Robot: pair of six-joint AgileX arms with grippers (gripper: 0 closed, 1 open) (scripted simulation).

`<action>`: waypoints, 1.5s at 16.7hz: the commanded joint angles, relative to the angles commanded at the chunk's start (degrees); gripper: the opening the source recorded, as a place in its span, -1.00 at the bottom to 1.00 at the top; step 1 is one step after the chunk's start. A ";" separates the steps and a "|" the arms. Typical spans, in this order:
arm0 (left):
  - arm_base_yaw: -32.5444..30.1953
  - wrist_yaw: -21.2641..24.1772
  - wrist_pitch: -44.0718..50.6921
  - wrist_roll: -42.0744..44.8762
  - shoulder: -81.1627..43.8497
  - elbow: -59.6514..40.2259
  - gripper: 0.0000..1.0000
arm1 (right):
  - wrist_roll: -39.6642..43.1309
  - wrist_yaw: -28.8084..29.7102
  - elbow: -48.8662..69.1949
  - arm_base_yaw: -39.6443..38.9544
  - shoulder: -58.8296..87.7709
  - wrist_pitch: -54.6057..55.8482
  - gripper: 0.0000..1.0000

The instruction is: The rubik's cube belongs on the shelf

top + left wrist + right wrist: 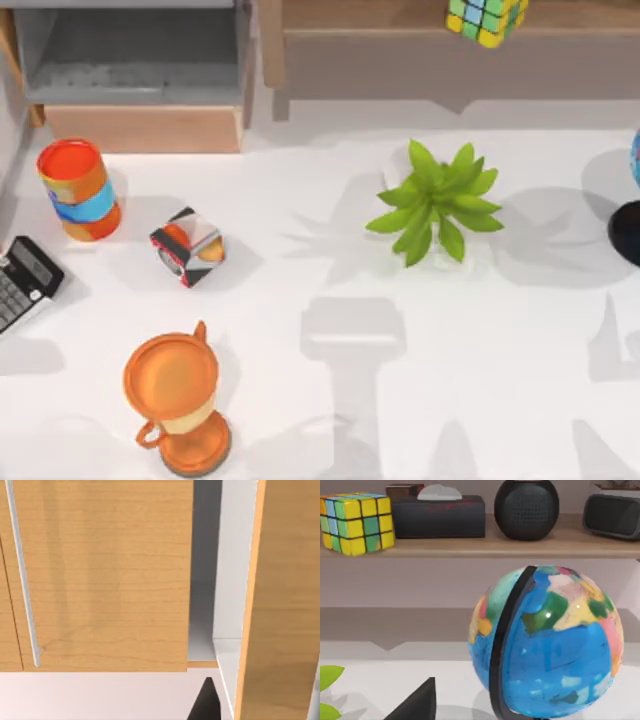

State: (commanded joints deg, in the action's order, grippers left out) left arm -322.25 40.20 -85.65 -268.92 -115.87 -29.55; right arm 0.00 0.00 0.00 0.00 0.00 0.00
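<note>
The rubik's cube (487, 19) rests on the shelf (400, 20), close to its front edge. Neither claw's state can be told. Any stray arm sweep near that edge could knock it off.

Left claw (204, 702) seen in its wrist view as one dark fingertip, low over the pale tabletop (100, 695), right claw (415, 702) likewise a single dark fingertip just above the tabletop, neither arm carrying anything
</note>
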 joint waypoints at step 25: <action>-6.83 -6.90 7.60 -0.50 -5.79 -12.49 -1.00 | 0.00 0.00 0.00 0.00 0.00 0.00 1.00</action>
State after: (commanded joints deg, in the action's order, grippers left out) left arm -329.08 33.30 -78.05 -269.42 -121.66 -42.05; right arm 0.00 0.00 0.00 0.00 0.00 0.00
